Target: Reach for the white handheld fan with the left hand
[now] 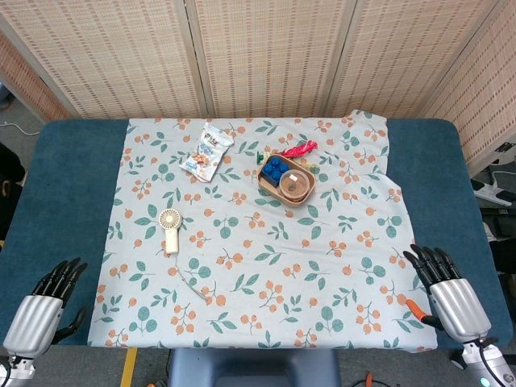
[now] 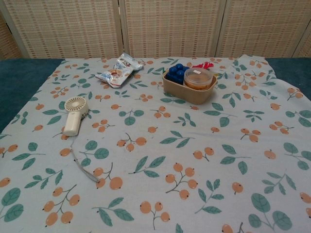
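The white handheld fan (image 1: 170, 227) lies flat on the floral cloth (image 1: 266, 274), left of centre, round head away from me and handle toward me; the chest view shows the fan (image 2: 75, 113) with a thin cord trailing toward the front edge. My left hand (image 1: 42, 310) hovers at the table's front left corner over the blue surface, well to the left of and nearer me than the fan, fingers extended and holding nothing. My right hand (image 1: 448, 293) hovers at the front right corner, fingers also extended and empty. Neither hand appears in the chest view.
A snack bag (image 1: 207, 150) lies at the back left of the cloth. A tan tray (image 1: 268, 184) holds blue pieces and a clear-lidded tub (image 1: 297, 185), with a red item (image 1: 300, 148) behind it. Wicker screens stand behind the table.
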Robot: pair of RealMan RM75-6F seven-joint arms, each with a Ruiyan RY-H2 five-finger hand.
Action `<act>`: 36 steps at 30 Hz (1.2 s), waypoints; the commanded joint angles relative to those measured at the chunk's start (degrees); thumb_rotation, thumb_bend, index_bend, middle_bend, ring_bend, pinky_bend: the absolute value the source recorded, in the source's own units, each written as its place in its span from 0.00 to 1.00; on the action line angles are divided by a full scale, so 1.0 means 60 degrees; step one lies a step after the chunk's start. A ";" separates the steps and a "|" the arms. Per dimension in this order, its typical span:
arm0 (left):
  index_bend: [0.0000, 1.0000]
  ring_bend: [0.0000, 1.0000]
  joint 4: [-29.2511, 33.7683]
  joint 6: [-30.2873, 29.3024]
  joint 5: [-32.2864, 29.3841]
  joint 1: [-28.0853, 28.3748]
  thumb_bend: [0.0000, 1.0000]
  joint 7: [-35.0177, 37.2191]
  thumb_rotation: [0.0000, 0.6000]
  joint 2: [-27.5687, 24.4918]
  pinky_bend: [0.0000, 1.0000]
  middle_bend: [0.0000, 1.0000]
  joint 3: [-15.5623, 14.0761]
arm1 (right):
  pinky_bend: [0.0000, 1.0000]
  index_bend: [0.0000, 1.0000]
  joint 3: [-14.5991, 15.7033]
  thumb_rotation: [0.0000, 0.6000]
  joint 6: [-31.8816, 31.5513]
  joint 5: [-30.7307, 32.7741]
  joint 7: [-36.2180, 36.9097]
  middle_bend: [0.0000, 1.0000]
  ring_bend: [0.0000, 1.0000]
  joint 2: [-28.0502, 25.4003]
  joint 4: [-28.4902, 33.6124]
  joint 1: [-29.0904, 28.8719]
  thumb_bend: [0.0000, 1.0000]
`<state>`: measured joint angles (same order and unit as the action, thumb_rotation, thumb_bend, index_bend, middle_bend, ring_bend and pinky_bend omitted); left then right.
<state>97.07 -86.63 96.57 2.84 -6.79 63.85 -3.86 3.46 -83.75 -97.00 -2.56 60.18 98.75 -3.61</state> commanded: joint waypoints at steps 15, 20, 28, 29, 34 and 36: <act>0.00 0.60 -0.1326 0.2580 -0.0811 0.1660 0.74 -0.0996 1.00 0.2408 0.88 0.73 0.0782 | 0.00 0.00 -0.0240 1.00 -0.0056 0.0310 -0.0220 0.00 0.00 0.0235 -0.0264 -0.0009 0.18; 0.00 0.70 -0.2323 0.3163 -0.1268 0.2319 0.96 -0.1275 1.00 0.3246 0.98 0.84 0.1277 | 0.00 0.00 -0.0381 1.00 0.0112 0.0540 -0.0463 0.00 0.00 0.0476 -0.0421 -0.0114 0.18; 0.00 0.73 -0.3332 0.4091 -0.1887 0.2988 0.93 -0.1051 1.00 0.3752 1.00 0.88 0.1438 | 0.00 0.00 -0.0492 1.00 0.0288 0.0869 -0.0799 0.00 0.00 0.0726 -0.0601 -0.0175 0.18; 0.00 0.73 -0.3471 0.4202 -0.1961 0.3077 0.92 -0.1044 1.00 0.3817 1.00 0.88 0.1453 | 0.00 0.00 -0.0506 1.00 0.0303 0.0905 -0.0821 0.00 0.00 0.0741 -0.0606 -0.0183 0.18; 0.00 0.73 -0.3951 0.4382 -0.2126 0.3345 0.90 -0.1085 1.00 0.4092 1.00 0.88 0.1494 | 0.00 0.00 -0.0563 1.00 0.0297 0.1026 -0.0898 0.00 0.00 0.0783 -0.0637 -0.0188 0.18; 0.00 0.73 -0.4061 0.4407 -0.2175 0.3435 0.90 -0.1047 1.00 0.4167 1.00 0.88 0.1528 | 0.00 0.00 -0.0562 1.00 0.0341 0.1073 -0.0917 0.00 0.00 0.0794 -0.0644 -0.0198 0.18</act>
<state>72.98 -60.36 83.75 23.19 -13.19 88.59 5.17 0.10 -81.73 -90.59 -8.03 64.91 94.91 -4.78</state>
